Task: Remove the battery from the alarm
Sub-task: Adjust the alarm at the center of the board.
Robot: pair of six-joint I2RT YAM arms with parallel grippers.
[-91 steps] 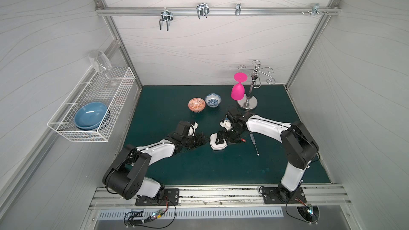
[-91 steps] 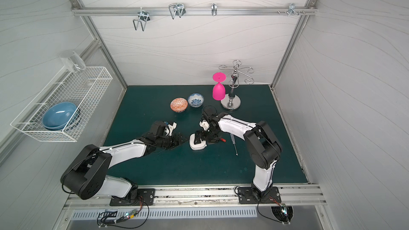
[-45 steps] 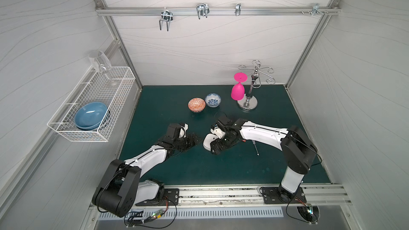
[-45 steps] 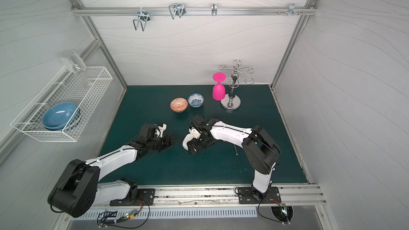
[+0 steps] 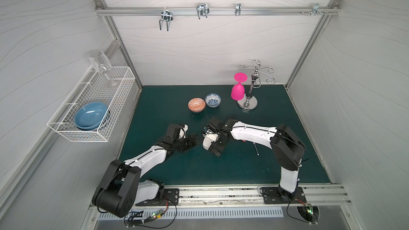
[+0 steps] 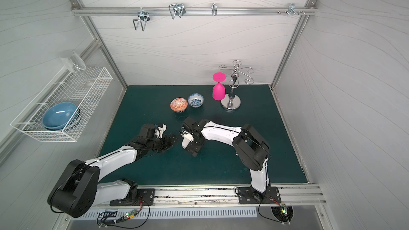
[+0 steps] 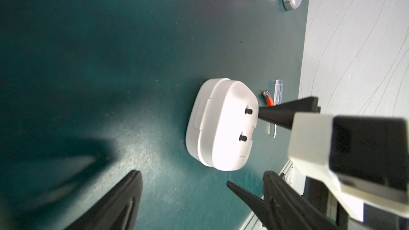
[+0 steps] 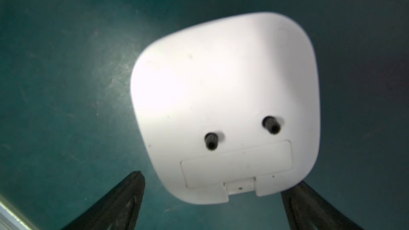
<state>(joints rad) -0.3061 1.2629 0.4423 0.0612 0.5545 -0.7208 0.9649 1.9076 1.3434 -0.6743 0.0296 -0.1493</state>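
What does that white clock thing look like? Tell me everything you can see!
The alarm is a small, smooth, white plastic-looking box, square with rounded corners. It lies face down on the green mat, so only its plain back shows. Two little dark knobs stick up from it, beside a rectangular panel with a small tab. The right gripper's open fingers stand either side of it; I cannot tell if they touch.

Battery (image 7: 267, 98) & screwdriver (image 7: 278, 92) pt. hidden in l. wrist view.
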